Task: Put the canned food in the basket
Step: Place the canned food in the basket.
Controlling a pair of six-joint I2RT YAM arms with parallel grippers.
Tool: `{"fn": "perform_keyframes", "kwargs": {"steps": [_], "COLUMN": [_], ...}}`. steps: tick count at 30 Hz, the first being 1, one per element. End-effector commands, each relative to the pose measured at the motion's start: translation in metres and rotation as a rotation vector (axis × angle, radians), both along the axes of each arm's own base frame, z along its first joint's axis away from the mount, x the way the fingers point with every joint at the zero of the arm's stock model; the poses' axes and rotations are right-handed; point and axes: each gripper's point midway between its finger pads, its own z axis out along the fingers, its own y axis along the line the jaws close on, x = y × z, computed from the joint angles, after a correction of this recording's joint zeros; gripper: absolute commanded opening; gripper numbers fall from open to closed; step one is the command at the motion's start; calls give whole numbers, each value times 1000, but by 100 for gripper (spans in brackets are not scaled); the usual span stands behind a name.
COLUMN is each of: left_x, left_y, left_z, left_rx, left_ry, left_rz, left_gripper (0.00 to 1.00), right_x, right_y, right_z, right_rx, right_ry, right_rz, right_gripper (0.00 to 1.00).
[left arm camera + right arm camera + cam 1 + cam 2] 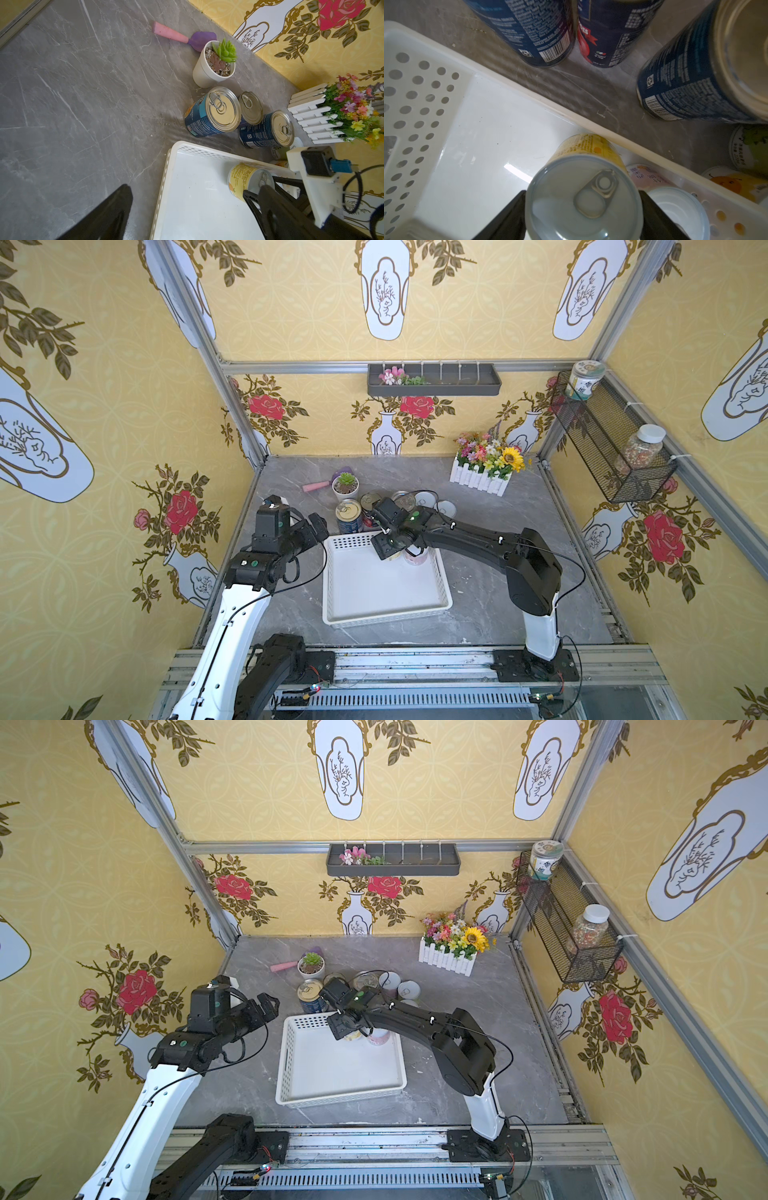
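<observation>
While the right arm is reaching in over the far side of the basket (pixel 386 614), the right jaws are clenching the yellow-labelled can (pixel 581 197) by its sides, just under the white pull-tab lid. I am seeing that can hanging tilted inside the basket, close to the far wall. I cannot tell whether its base is touching the basket floor. A pink-labelled can (pixel 417 559) is standing just beside it, inside the basket's far right corner. The left jaws are hanging released and spread wide, grasping nothing, over the desk (pixel 291 614) off the basket's far left corner. Out on the desk beyond the far wall, three larger metal-topped cans are standing upright and close together: a near blue can (pixel 212 112), a red-black can (pixel 608 37) tucked behind it, and a second blue can (pixel 268 128) alongside. Small white-lidded cans (pixel 409 989) are sitting on the desk past the right arm, partly hidden by it. A potted succulent (pixel 345 485) is standing just behind the can cluster.
</observation>
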Motion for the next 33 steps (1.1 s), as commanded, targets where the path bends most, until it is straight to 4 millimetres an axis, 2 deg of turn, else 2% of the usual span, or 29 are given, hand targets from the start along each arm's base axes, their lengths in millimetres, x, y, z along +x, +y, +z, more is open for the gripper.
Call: {"fn": "perform_keyframes", "kwargs": {"steps": [1, 10, 14, 23, 26, 28, 33], "left_x": [1, 1, 1, 1, 0, 1, 1], "left_y": [0, 0, 0, 0, 0, 0, 0], "left_z": [-1, -1, -1, -1, -1, -1, -1], "left_rx": [4, 4, 4, 3, 3, 4, 6], "left_ry": [-6, -5, -5, -5, -4, -5, -5], "left_rz": [0, -1, -1, -1, -1, 0, 1], "left_gripper": [100, 100, 100, 100, 100, 100, 100], "right_x": [9, 11, 12, 9, 7, 6, 2], "right_y": [1, 0, 0, 4, 4, 0, -30], "right_z": [1, -12, -11, 5, 19, 36, 95], "right_rx": [9, -10, -9, 39, 68, 98, 199], "right_ry": [-18, 11, 9, -23, -41, -81, -243], "right_rz": [-27, -32, -32, 1, 14, 19, -20], "right_gripper": [68, 72, 80, 95, 96, 96, 99]}}
